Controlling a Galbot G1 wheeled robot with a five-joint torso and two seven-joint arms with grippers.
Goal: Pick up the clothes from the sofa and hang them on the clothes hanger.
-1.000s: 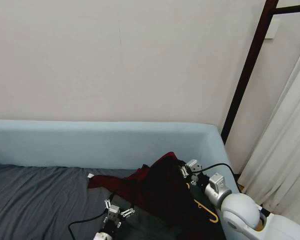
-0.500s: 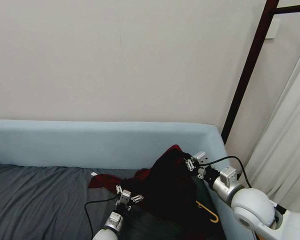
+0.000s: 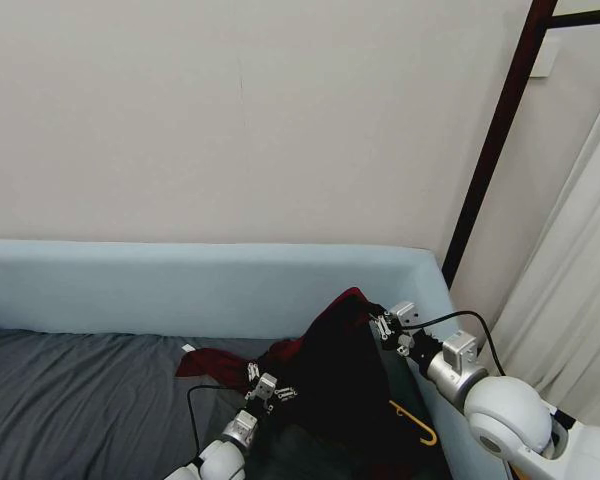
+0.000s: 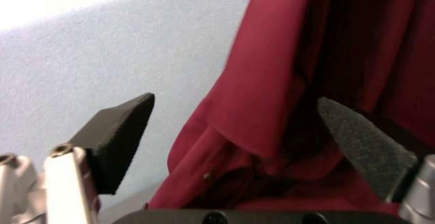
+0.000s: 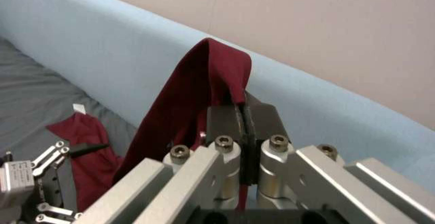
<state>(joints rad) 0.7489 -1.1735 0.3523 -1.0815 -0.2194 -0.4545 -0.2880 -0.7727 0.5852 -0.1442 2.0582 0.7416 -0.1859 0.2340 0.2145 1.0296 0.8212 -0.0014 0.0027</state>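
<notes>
While the right gripper [image 3: 382,322], jaws clamped on the dark red garment [image 3: 330,365], has raised its peak off the sofa [image 3: 180,285], the left gripper [image 3: 270,387] has advanced, jaws open, toward the lower folds (pickup under way, nothing hung yet).

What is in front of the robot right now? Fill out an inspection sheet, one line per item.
Surface: pale blue sofa with dark grey seat cover.
Job's things: dark red garment heaped at the sofa's right end, one edge lifted; yellow hanger hook beside it.
Clutter: nothing seen.
Grippers: right gripper shut on the garment's lifted edge; left gripper open, close to the garment's lower folds.
Cables: black cable loops by the left arm; another at the right wrist.
Surroundings: plain wall, dark post, white curtain.
</notes>
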